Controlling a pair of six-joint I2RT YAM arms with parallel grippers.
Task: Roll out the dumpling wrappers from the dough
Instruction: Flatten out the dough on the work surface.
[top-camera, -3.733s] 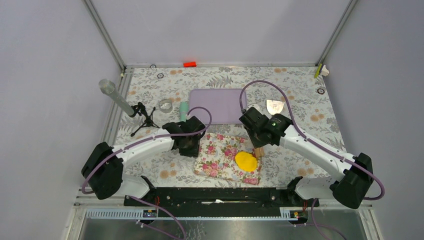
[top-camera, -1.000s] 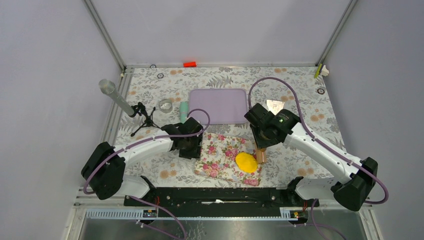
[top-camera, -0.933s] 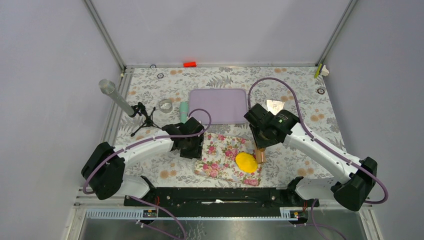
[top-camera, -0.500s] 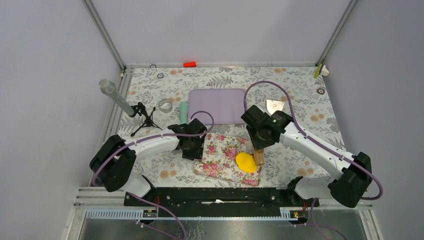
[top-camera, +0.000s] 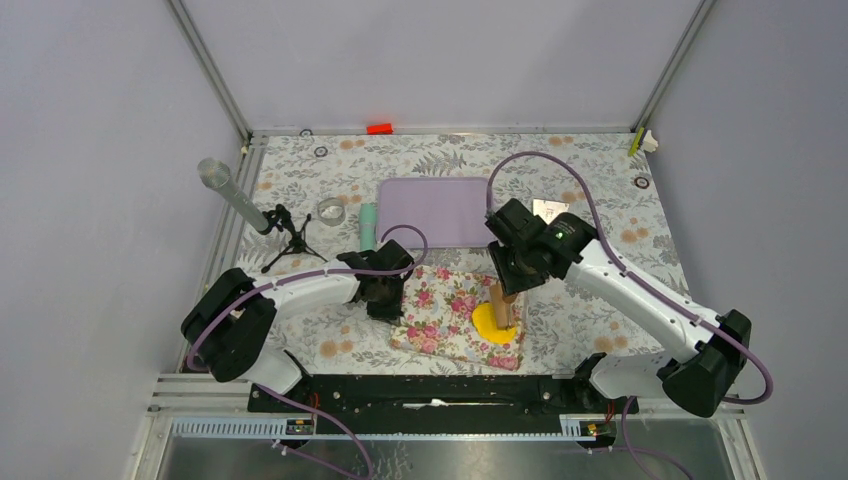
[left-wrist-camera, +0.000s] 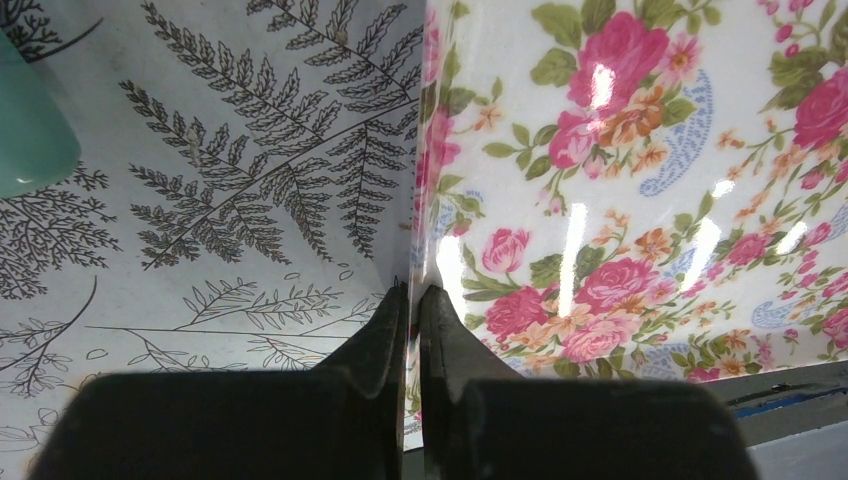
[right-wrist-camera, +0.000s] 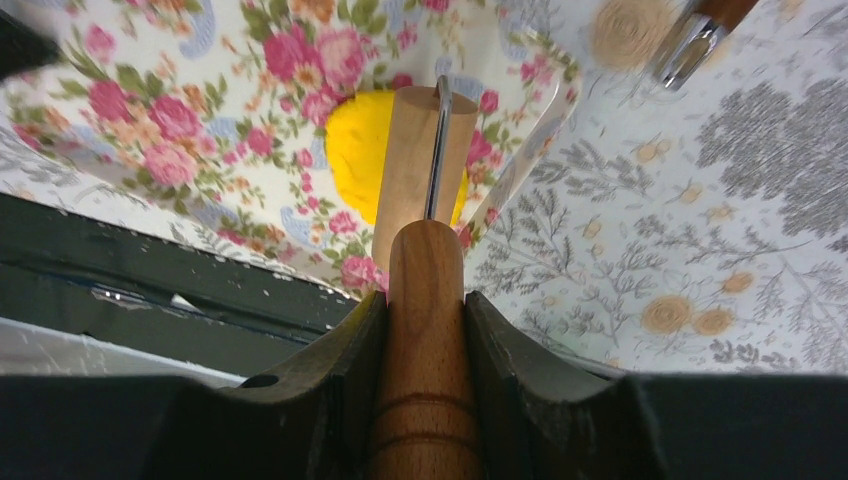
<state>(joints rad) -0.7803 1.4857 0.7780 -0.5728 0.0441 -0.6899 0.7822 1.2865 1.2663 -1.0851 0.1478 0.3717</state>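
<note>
Item: dough (right-wrist-camera: 352, 140), a yellow lump, lay on the near right part of the floral mat (left-wrist-camera: 640, 180). Right gripper (right-wrist-camera: 425, 300) clamped the wooden roller (right-wrist-camera: 415, 165) by its handle, drum on the dough, evidently to flatten it. Left gripper (left-wrist-camera: 410, 300) pinched the mat's left edge, probably anchoring it.

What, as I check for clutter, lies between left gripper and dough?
Only bare floral mat, per the top view; the left gripper pinches its edge, the dough lies on it.

One dough lump (top-camera: 484, 319), one floral mat (top-camera: 440, 305), one purple board (top-camera: 432, 210), one roller (right-wrist-camera: 424, 170), one left claw (left-wrist-camera: 412, 293), one right claw (right-wrist-camera: 425, 300)
</note>
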